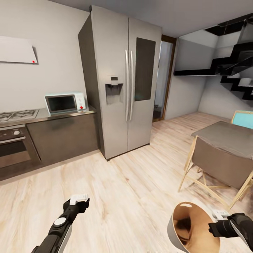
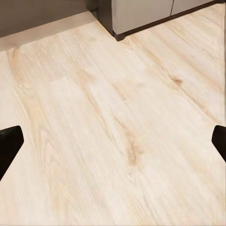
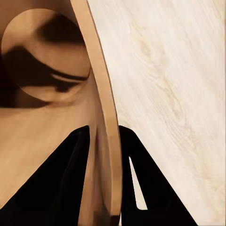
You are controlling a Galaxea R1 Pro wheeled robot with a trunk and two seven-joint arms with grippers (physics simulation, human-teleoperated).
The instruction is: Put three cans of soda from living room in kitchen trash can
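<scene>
— Where is the tash can sitting right now?
— It is hanging at the near right, tilted so its brown inside is facing the camera. The right hand is clamping its rim, one finger lying inside and the other outside the wall.
— And the left hand?
— It is hovering at the near left over the floor, released and holding nothing; its two dark fingertips are showing wide apart at the edges of the left wrist view.
— What room is showing?
— The kitchen. Pale wood planks are running across the whole floor. At the far left a dark surface is carrying a gas hob and a small microwave, with a built-in oven sitting under the hob.
— Anything standing in the way?
— A tall steel fridge is standing in the middle, just right of that surface. To the right a grey table and a wood-legged chair are crowding the side.
— Open room?
— Bare floor is stretching between the fridge and the chair, leading to a doorway beyond.
</scene>
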